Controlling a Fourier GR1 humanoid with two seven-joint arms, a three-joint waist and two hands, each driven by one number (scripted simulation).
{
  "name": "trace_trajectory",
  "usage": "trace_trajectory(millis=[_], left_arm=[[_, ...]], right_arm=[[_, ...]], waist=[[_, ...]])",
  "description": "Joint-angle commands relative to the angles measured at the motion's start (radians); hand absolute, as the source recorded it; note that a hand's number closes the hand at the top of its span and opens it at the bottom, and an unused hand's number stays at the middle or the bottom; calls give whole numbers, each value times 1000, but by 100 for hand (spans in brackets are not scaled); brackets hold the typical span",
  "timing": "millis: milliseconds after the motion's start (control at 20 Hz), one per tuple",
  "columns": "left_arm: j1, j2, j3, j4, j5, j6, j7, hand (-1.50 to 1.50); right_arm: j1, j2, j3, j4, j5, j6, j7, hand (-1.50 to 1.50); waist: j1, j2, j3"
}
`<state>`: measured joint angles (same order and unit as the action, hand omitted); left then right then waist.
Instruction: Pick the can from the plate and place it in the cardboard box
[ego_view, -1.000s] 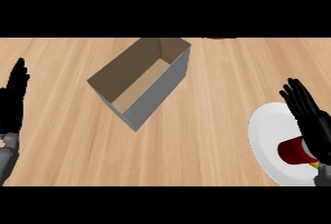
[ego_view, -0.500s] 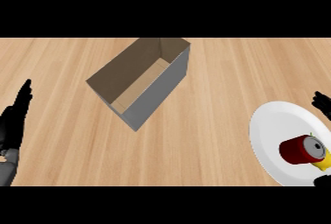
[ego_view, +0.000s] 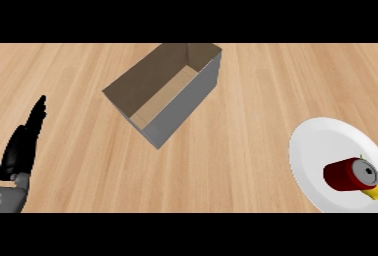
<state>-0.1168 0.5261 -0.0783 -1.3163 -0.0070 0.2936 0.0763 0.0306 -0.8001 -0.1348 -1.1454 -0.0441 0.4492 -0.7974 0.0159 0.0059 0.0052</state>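
A red can (ego_view: 348, 174) with a grey top lies on its side beside a yellow object on the white plate (ego_view: 317, 155) at the right edge of the head view. The open cardboard box (ego_view: 166, 93) stands at the upper middle, long and narrow, set at a slant. My left hand (ego_view: 21, 146) rests at the left edge, open with straight fingers pointing up, far from both the can and the box. No right hand shows in this view.
The wooden counter (ego_view: 236, 130) lies bare between the box and the plate. The plate runs past the right edge of the view.
My right hand, which was over the plate and hiding part of the can, has drawn back out of view to the right. The can now shows whole. The left hand sank slightly.
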Motion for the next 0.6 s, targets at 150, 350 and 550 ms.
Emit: trace_trajectory(millis=[150, 350, 550], left_arm=[[-12, -20, -2, 33, -19, 4, -25, 0], [-3, 16, 22, -10, 8, -47, -6, 0], [15, -10, 11, -13, -27, -14, -9, 0]], right_arm=[[-78, -210, 99, 60, 249, 7, -181, -150], [-136, -256, 188, 86, 343, -1, -182, -150], [-197, -227, 310, 40, 471, -56, -66, -150]], waist=[[6, 2, -4], [16, -1, -3], [15, -2, -5]])
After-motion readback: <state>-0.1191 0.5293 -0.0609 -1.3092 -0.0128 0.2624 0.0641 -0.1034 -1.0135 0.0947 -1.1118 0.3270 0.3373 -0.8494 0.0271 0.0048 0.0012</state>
